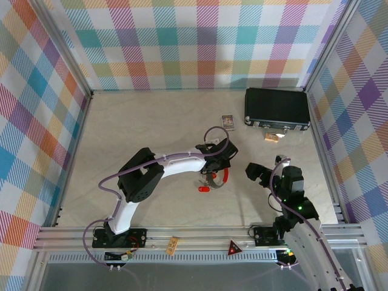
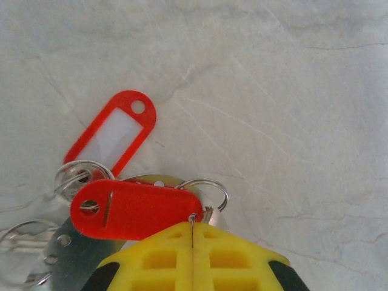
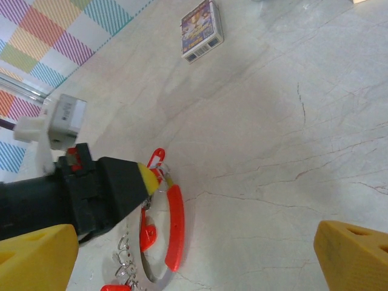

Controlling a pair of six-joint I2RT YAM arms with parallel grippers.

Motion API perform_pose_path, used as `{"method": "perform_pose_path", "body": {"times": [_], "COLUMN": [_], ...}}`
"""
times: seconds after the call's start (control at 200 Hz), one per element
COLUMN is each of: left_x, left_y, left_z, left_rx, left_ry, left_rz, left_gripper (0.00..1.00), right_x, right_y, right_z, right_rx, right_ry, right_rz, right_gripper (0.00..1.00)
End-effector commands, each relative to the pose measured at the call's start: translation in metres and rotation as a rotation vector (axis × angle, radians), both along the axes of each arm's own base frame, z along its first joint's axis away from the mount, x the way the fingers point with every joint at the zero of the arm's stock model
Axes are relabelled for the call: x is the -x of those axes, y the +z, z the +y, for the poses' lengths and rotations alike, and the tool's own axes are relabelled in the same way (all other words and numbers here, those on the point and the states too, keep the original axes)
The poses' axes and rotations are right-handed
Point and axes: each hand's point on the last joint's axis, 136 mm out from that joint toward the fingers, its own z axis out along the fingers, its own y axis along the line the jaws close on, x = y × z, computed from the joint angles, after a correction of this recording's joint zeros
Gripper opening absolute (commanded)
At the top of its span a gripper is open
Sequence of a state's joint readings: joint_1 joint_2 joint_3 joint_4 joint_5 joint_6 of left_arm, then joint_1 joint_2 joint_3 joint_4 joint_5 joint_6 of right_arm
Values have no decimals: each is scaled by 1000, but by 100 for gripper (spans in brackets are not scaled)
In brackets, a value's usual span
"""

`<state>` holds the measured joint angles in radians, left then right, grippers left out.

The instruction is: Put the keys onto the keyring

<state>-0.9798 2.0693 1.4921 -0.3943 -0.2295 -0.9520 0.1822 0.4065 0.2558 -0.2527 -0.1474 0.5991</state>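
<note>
The keyring (image 3: 176,224) lies flat on the table, a thin grey metal loop with a thick red section (image 1: 225,176). My left gripper (image 2: 193,237) hangs over its far end with its yellow fingertips (image 3: 145,176) pressed together, a thin wire ring pinched between them. That wire ring belongs to a red key tag (image 2: 136,209) lying just in front of the fingertips. A second red key tag (image 2: 115,130) with a pale centre rests beyond it. Another red tag (image 1: 205,189) lies beside the loop. My right gripper (image 1: 262,173) hovers open to the right of the keyring, its fingers (image 3: 354,254) wide apart.
A black case (image 1: 277,108) stands at the back right with a small tan item (image 1: 271,137) in front of it. A small picture card box (image 3: 202,23) lies behind the keyring. Loose metal split rings (image 2: 76,176) cluster by the tags. Checked walls enclose the table.
</note>
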Motion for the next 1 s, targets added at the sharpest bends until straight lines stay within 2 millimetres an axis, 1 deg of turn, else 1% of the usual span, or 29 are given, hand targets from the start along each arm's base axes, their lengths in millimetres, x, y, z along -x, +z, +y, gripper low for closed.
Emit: {"method": "perform_pose_path", "body": {"times": [0.0, 0.135, 0.32, 0.425, 0.49, 0.56, 0.675, 0.755, 0.81, 0.88, 0.965, 0.995], "left_x": [5, 6, 10, 12, 13, 14, 15, 16, 16, 15, 16, 16], "left_y": [32, 49, 73, 88, 95, 98, 97, 94, 93, 92, 90, 90], "left_z": [6, 7, 5, 6, 8, 10, 11, 12, 13, 14, 14, 15], "left_rx": [-19, -34, -32, -21, -22, -20, -10, 5, 16, 29, 48, 51], "left_ry": [-60, -135, -251, -303, -321, -327, -329, -325, -318, -308, -304, -302], "left_rz": [-59, -107, -167, -209, -233, -242, -236, -234, -232, -228, -220, -217], "left_gripper": [0, 0, 0, 0, 0, 0, 0, 0, 0, 0, 0, 0], "right_x": [-1, -1, 0, 1, 5, 7, 2, -1, -4, -5, -4, -6], "right_y": [3, 5, 16, 25, 32, 36, 24, 16, 6, 1, 0, -1], "right_z": [3, 6, 22, 33, 45, 56, 66, 76, 82, 93, 110, 113], "right_rx": [-22, -31, -77, -108, -142, -174, -161, -152, -135, -115, -94, -78], "right_ry": [12, 33, 126, 193, 272, 337, 377, 413, 421, 449, 501, 499], "right_rz": [-23, -39, -102, -138, -173, -196, -140, -122, -104, -107, -124, -128], "right_gripper": [99, 99, 96, 91, 85, 82, 75, 70, 67, 62, 62, 62]}}
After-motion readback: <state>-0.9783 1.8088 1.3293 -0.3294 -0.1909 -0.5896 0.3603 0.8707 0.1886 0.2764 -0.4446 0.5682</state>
